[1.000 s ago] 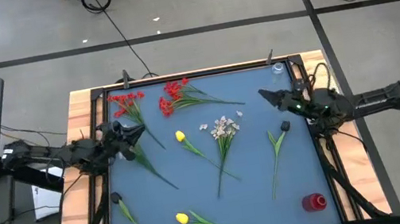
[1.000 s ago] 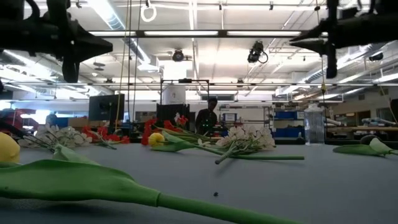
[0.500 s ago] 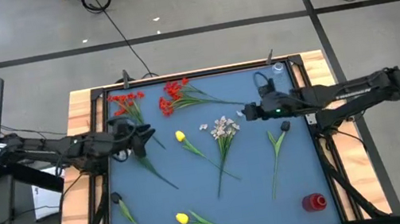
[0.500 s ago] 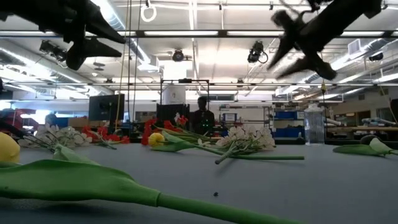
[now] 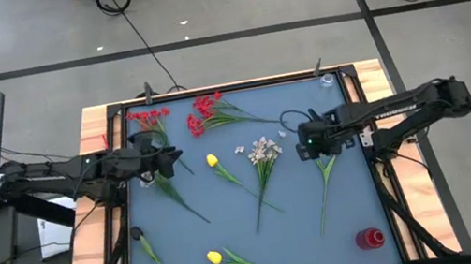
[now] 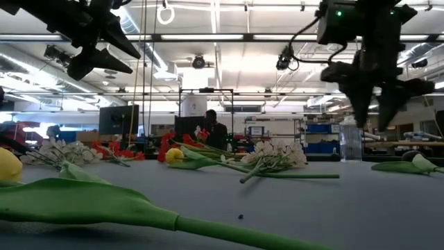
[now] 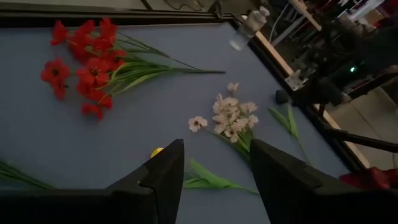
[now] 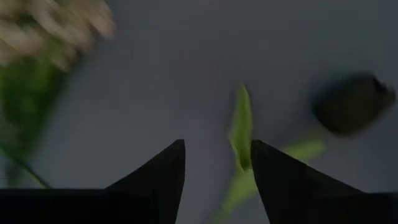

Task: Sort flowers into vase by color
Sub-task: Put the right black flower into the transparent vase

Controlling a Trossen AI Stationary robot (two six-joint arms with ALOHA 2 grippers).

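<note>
At the far left of the blue table point(image 5: 233, 237), the left claw point(image 5: 167, 158) hangs above the surface just beside the stem of a red flower cluster point(image 5: 147, 119) that lies near the table's back left corner; its own wrist view shows its two dark fingers point(image 7: 163, 177) spread apart with nothing between them. Below it on the left side lies a dark-headed stem point(image 5: 144, 243), and toward the front edge a yellow tulip point(image 5: 215, 257) with a long green stem. Further right, a second red cluster point(image 5: 202, 113) rests near the back edge with green leaves fanning to the right, and the same cluster shows in the left wrist view point(image 7: 84, 65). A second yellow tulip point(image 5: 212, 161) lies near the table's middle, and just beside it to the right is a spray of small whitish-pink blossoms point(image 5: 263, 151), its stem running toward the front. Right of the spray, the right claw point(image 5: 307, 146) hovers over the table, pointing down, its fingers point(image 8: 158, 177) apart and empty. Under and just beyond it lies a green stem with leaves point(image 5: 325, 175), ending in a dark flower head point(image 8: 353, 102). A clear bottle point(image 5: 328, 80) stands at the back right corner, and a red object point(image 5: 369, 240) sits at the front right corner.
</note>
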